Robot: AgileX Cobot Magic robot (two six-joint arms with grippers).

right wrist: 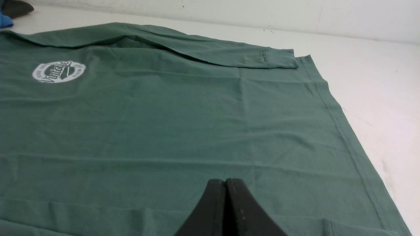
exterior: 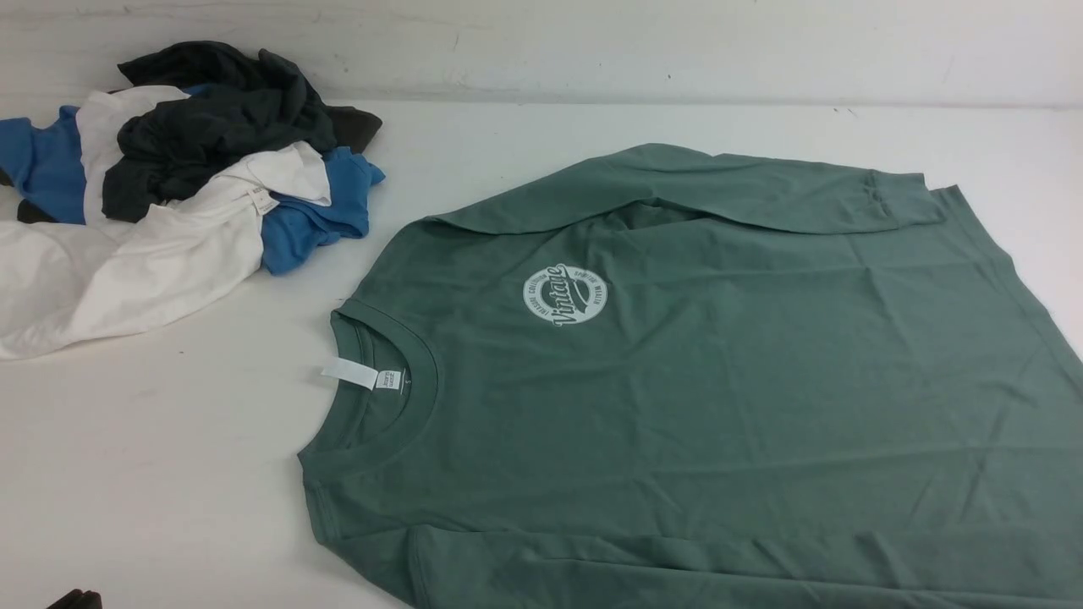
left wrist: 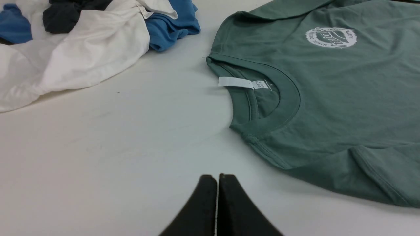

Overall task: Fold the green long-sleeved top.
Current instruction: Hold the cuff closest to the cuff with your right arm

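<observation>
Front view: shows the green long-sleeved top (exterior: 719, 381) laid face-up on the white table (exterior: 127, 491), filling the space from centre out to 3 and 5 o'clock, with the ribbed collar (exterior: 423, 397) toward 9 o'clock and the hem toward 3. Has the far sleeve (exterior: 761, 190) lying in over the body along the 12 o'clock edge, and what looks like the near sleeve (exterior: 761, 567) drawn in along the 6 o'clock edge. Probably squares the garment into a rectangle before any body fold. Puts the pile of blue, white and dark grey garments (exterior: 169, 186) at 10 o'clock, just apart from the top's far shoulder, likely set aside to stay clear of the work.

Left wrist view: looks over bare table toward the collar and the white neck label (left wrist: 235, 82), with the left gripper (left wrist: 217, 178) clenched on nothing, near the top's near shoulder but apart from it. Seems stationed to take the neck end.

Right wrist view: finds the right gripper (right wrist: 226, 182) likewise pressed shut and empty, over the lower body of the top, with the hem edge (right wrist: 341, 131) in sight. Does not touch the cloth. Suggests body folds not yet begun.
</observation>
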